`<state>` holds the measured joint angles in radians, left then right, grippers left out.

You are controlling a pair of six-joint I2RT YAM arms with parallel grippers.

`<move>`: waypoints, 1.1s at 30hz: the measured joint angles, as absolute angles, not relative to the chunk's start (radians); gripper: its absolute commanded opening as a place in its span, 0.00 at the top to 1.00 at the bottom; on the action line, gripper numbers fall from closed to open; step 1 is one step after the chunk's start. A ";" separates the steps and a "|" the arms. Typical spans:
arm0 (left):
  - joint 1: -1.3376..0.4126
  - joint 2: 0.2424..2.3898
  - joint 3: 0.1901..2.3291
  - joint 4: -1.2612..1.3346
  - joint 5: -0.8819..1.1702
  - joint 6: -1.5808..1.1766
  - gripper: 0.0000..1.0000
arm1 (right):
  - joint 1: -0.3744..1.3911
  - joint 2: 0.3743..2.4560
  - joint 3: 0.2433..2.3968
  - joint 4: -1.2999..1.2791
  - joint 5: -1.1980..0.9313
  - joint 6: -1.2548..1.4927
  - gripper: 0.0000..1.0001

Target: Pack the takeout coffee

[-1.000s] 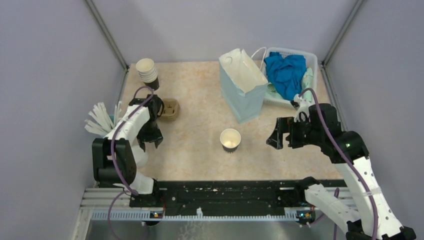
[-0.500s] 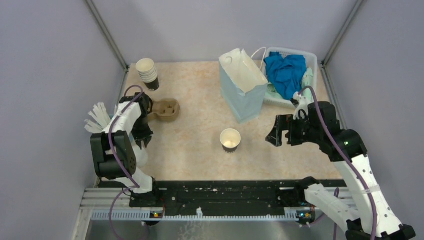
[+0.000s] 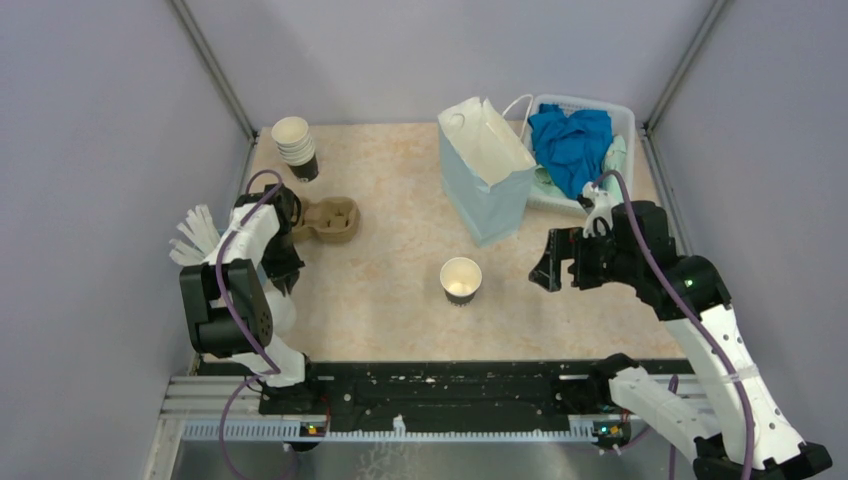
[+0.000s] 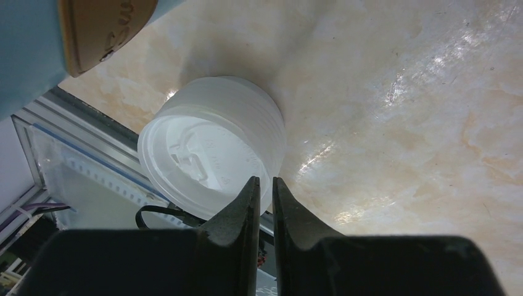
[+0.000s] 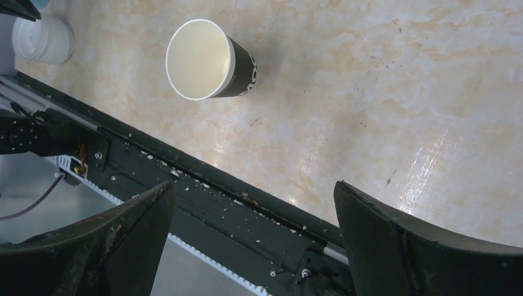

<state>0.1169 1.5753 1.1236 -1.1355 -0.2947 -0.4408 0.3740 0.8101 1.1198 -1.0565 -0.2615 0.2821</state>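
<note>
The coffee cup (image 3: 460, 279) is dark brown with a cream inside. It stands lidless at the table's middle and also shows in the right wrist view (image 5: 210, 60). A stack of white lids (image 4: 210, 148) lies near the table's left front edge; in the top view my left arm hides part of it. My left gripper (image 4: 262, 183) is shut with only a thin gap. Its tips sit at the lid stack's near rim, and I see nothing held between them. In the top view the left gripper (image 3: 283, 272) is at the far left. My right gripper (image 3: 545, 272) is wide open and empty, right of the cup.
A light blue paper bag (image 3: 488, 170) stands open at the back. A white basket (image 3: 625, 115) with blue cloth is to the right of it. A stack of lidless cups (image 3: 295, 145) and a brown cup carrier (image 3: 332, 218) sit at the back left. White strips (image 3: 193, 238) fan out by the left wall.
My left arm has swung left, away from the carrier and toward the left edge, then nearly stopped. My right gripper has barely moved and stays open. The cup has not moved.
</note>
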 measured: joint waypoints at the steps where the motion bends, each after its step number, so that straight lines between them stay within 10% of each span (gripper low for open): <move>1: 0.117 1.575 1.124 -1.134 -0.294 -0.441 0.80 | 0.377 0.810 1.120 -1.056 -0.258 0.282 0.01; 33: 0.117 1.619 1.121 -1.127 -0.293 -0.442 0.82 | 0.430 0.812 1.120 -1.056 -0.221 0.273 0.01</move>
